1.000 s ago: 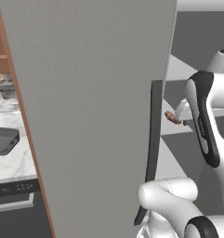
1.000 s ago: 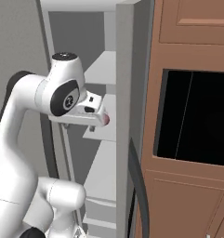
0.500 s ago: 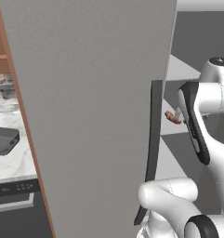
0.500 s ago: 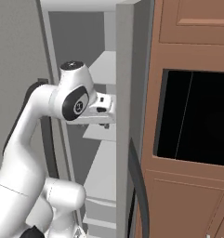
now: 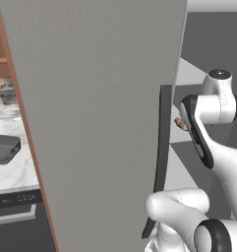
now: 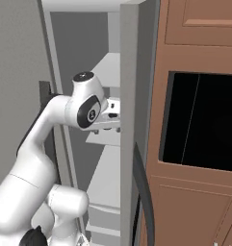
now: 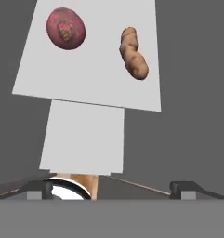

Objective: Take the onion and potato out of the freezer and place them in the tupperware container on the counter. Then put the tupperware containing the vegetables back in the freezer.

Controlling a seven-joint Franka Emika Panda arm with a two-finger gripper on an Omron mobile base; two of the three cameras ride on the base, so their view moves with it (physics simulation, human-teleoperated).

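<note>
The freezer stands open, its flat grey door [image 5: 100, 98] swung out in front of me. In the hand view, a dark red onion [image 7: 65, 28] and a tan potato [image 7: 133, 53] lie apart on a pale grey shelf [image 7: 85, 79], the onion to the left. My gripper [image 7: 111, 189] hovers back from them, open, with nothing between its fingertips [image 7: 39, 188]. From the right base view, my hand [image 6: 111, 114] reaches in at shelf height, its fingertips showing just left of the grey door's edge. The dark tupperware container [image 5: 3, 147] sits on the marble counter [image 5: 14, 174] at far left.
The door's long dark handle [image 5: 162, 157] hangs close to my arm. Brown cabinets with a black oven front [image 6: 199, 120] stand right of the freezer. A second dark curved handle [image 6: 142, 192] rises low beside the freezer wall. Further shelves [image 6: 108, 67] lie above and below.
My arm has swung further into the freezer, with the elbow dropping and shifting toward the shelves. The jaws have stayed open, and the onion and potato have not moved.
</note>
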